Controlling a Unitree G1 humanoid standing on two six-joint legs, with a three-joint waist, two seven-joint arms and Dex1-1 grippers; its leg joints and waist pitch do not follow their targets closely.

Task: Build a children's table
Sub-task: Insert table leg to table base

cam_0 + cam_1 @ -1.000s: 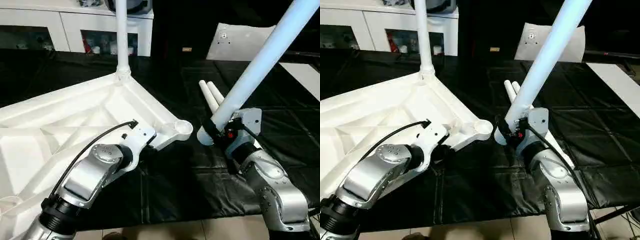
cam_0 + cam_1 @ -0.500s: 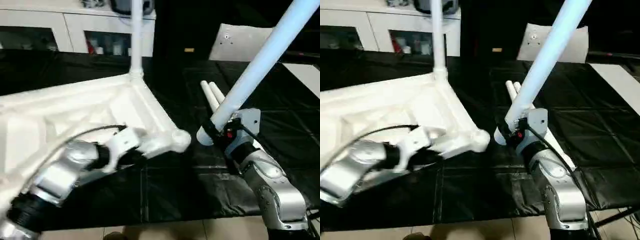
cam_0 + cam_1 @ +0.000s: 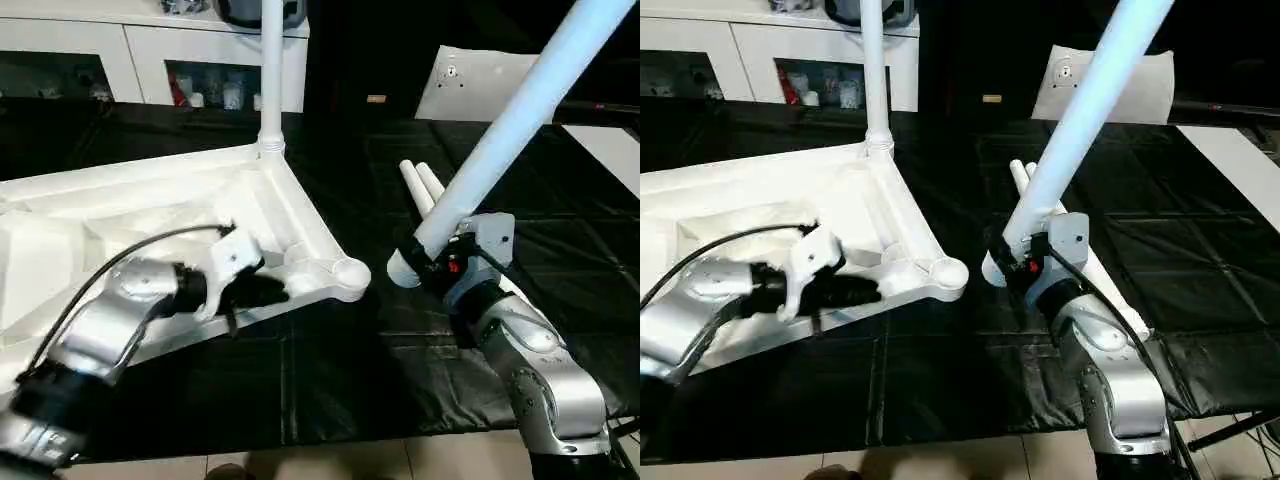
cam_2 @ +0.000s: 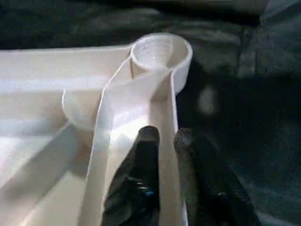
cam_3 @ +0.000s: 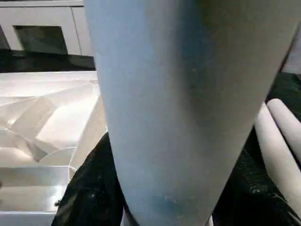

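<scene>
The left pincer (image 4: 162, 141) straddles the tabletop's (image 3: 120, 215) rim wall, fingers narrowly parted, just short of the empty corner socket (image 4: 161, 51). The right pincer (image 3: 432, 262) clamps a slanting leg (image 3: 500, 135). Another leg (image 3: 270, 75) stands in the far corner; two lie on the worktop (image 3: 330, 390).

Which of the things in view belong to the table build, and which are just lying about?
Job: tabletop; fitted leg; leg in right gripper; two spare legs; left gripper at the tabletop's rim.
Lying about: white cabinet; white slab.
</scene>
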